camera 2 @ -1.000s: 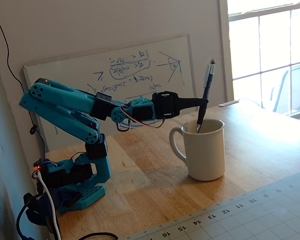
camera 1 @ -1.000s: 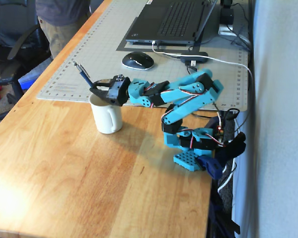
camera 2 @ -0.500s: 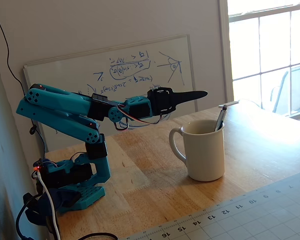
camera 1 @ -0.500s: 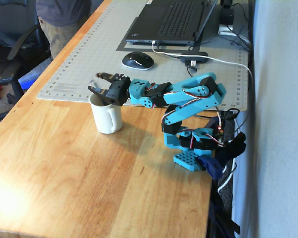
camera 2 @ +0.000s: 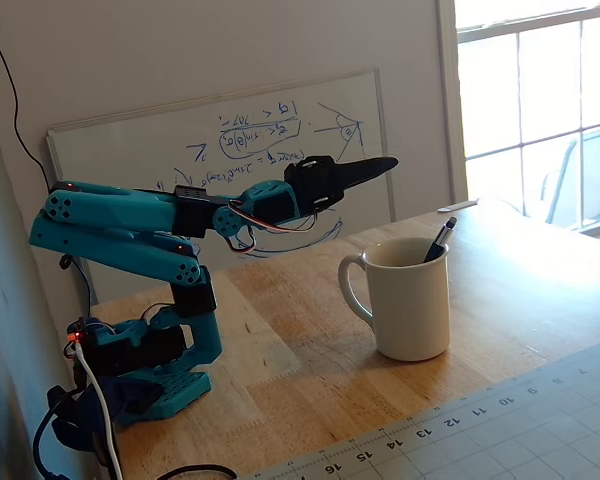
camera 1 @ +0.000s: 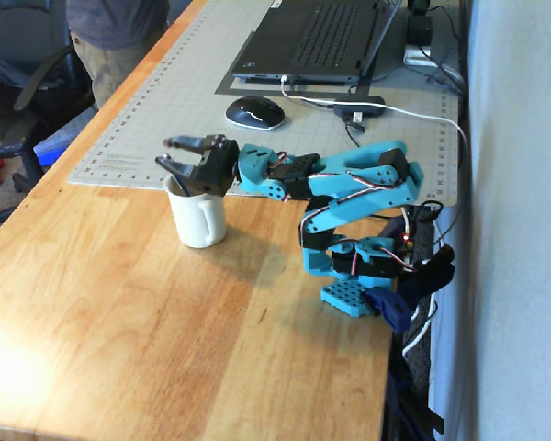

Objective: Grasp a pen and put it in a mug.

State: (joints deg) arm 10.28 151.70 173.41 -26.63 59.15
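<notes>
Wooden table [camera 1: 119, 303] with a gridded cutting mat [camera 1: 193, 92] at its far end in a fixed view; the mat's ruled edge shows at bottom right in the other [camera 2: 520, 420]. Laptop [camera 1: 321, 37] sits on the mat, mouse [camera 1: 254, 112] just in front of it. Whiteboard [camera 2: 230, 150] with blue scribbles leans on the wall behind the arm. Teal arm [camera 1: 349, 197] based at the table's right edge in that view, reaching left, forearm about level. Mug [camera 2: 405, 298] upright on the bare wood, near the mat edge, handle toward the arm base in this view; also seen at [camera 1: 198, 213]. Gripper [camera 1: 168, 153] black, fingers spread apart and empty, hanging above the mug rim, not touching it. In the other fixed view the gripper [camera 2: 385, 163] sits higher than the mug and off to its left, and from that side the gap between the fingers can't be made out. Pen [camera 2: 439, 238] is in the mug, leaning on the rim's right side, top end poking out above the rim. Pen barely made out in the view with the laptop.
</notes>
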